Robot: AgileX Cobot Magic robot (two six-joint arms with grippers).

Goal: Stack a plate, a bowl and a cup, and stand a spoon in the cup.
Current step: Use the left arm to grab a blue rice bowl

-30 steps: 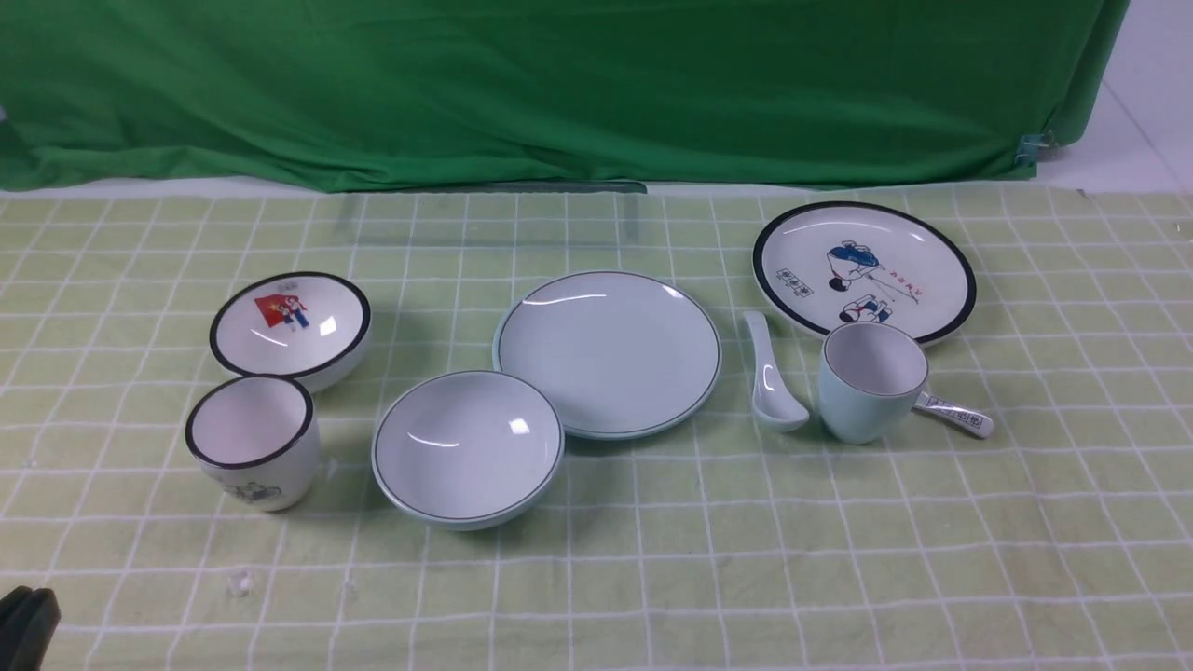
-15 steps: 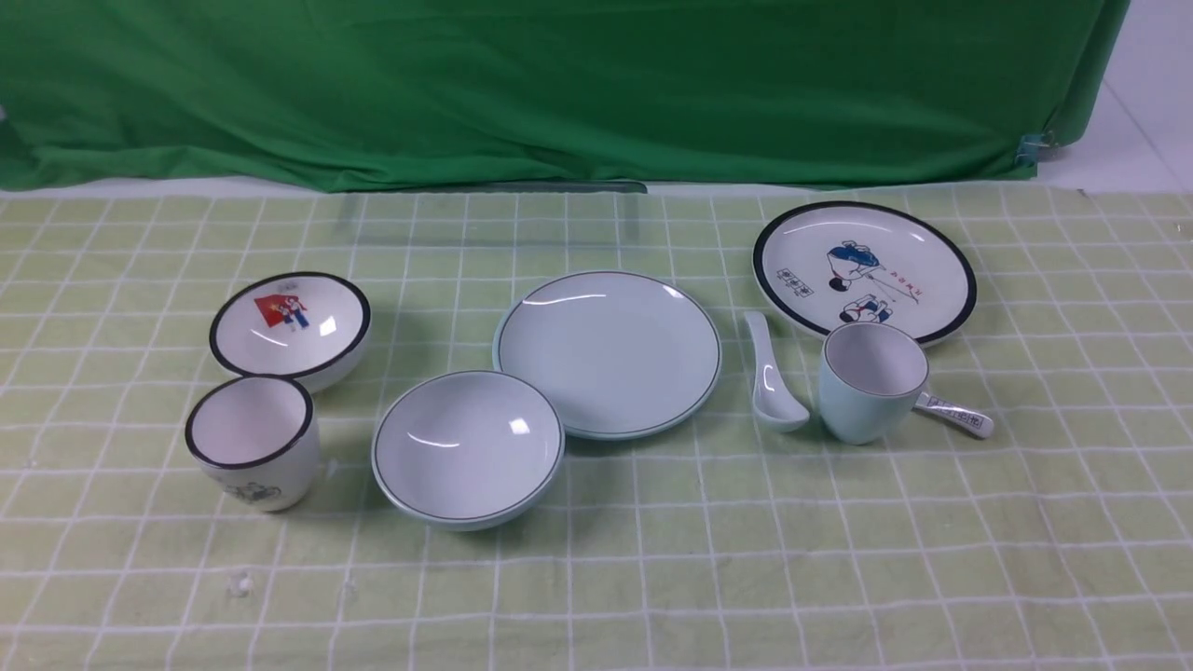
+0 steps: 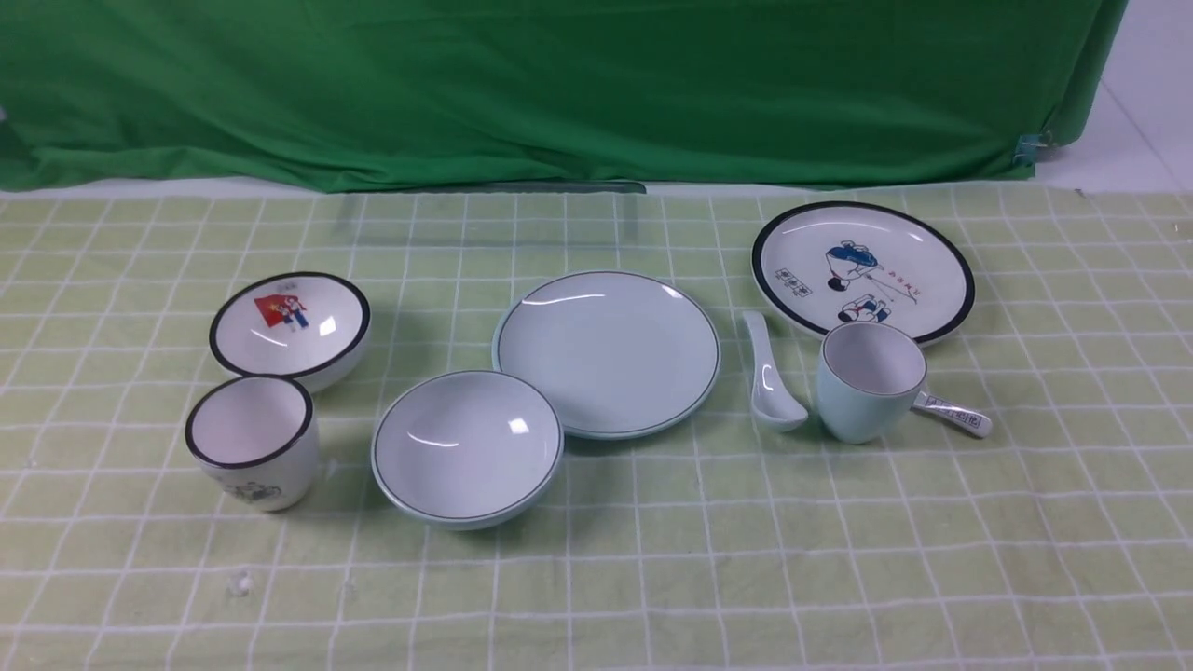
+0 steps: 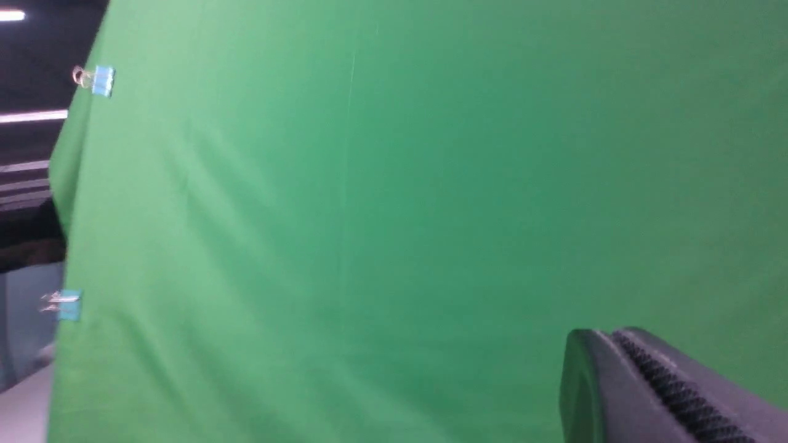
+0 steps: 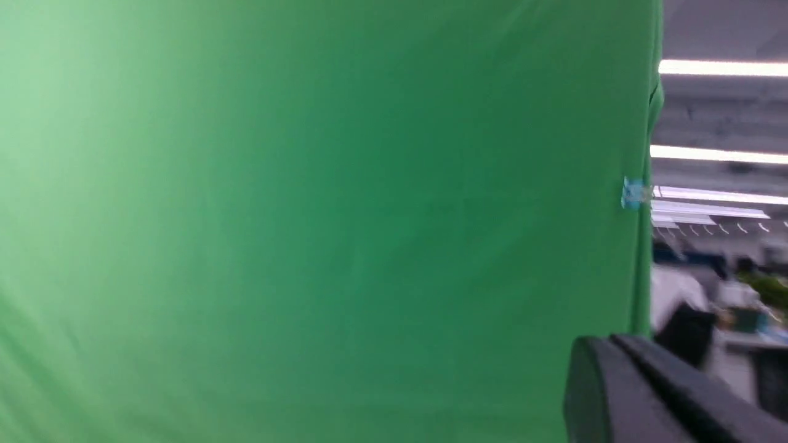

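The plate (image 3: pixel 607 355) lies flat near the middle of the desk (image 3: pixel 746 578), right side up, with nothing on it. Just beside its near left edge sits the bowl (image 3: pixel 468 445), upright and hollow side up; the two rims meet or overlap in the front view, and I cannot tell whether they touch. The bowl looks like the first thing to move, a short lift up and over the plate's rim, away from the robot and to the right. The left tool (image 4: pixel 614 332) is likely the nearer one for it; both it and the right tool (image 5: pixel 609 338) are closed, fingers together, with nothing between them, and both point toward the green cloth (image 4: pixel 369 184), so the bowl should lie below the left one's aim. It would have to tip down and open before pinching a rim. The bowl's near edge faces bare cloth, while the black-rimmed cup (image 3: pixel 252 443) and black-rimmed bowl (image 3: pixel 291 331) crowd its left and far-left sides, so the near rim seems the safer grip. Right of the plate lies the spoon (image 3: pixel 771 373), its handle pointing away from the robot, bowl end near the cup (image 3: pixel 871 382). That cup stands upright, close to the patterned plate (image 3: pixel 864 270) and the printed spoon (image 3: pixel 953 414); the right arm suits it, with open room on its near side.
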